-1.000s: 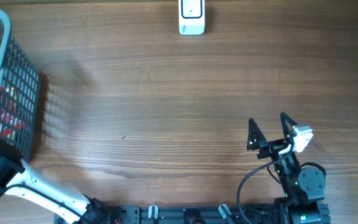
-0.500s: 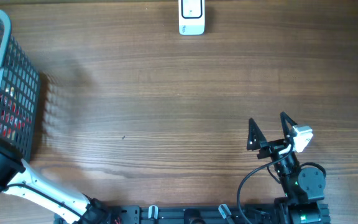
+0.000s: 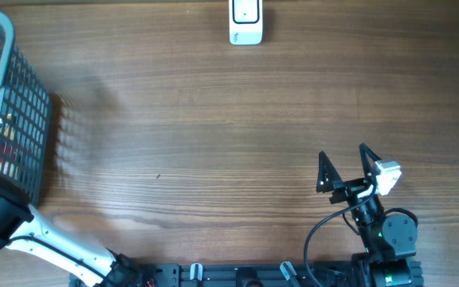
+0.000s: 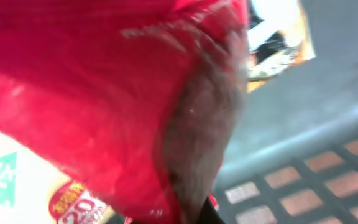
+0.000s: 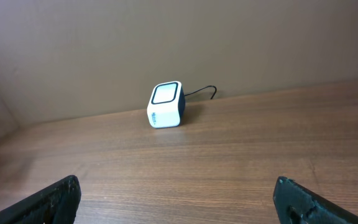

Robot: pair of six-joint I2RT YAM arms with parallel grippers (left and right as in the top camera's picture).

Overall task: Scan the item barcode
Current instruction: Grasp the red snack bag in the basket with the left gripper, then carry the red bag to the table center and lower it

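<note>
We see a brown wood-grain desk (image 3: 213,135) filling the overhead view. At its left edge stands a grey plastic mesh basket (image 3: 24,100), and red wrappers show through the mesh. The white-and-black left arm (image 3: 54,243) rises from the near edge and reaches over the basket's rim. The black right arm (image 3: 389,231) sits at the near right corner, well apart from the basket.

The right gripper (image 3: 342,151) hovers over bare wood with its jaws spread wide and nothing between them. From its wrist camera it faces a small white cube-shaped barcode scanner (image 5: 165,104) with a dark-framed window. The scanner stands at the far edge of the desk, with a thin black cable (image 5: 201,92) trailing behind it.

The left gripper (image 4: 197,216) is down inside the basket with its jaws pressed together. As far as the crumple shows, they pinch a fold of a red glossy film packet (image 4: 92,93), which crowds the lens. Beyond it lies a white-and-orange wrapper (image 4: 278,34) on the basket's grey floor.
</note>
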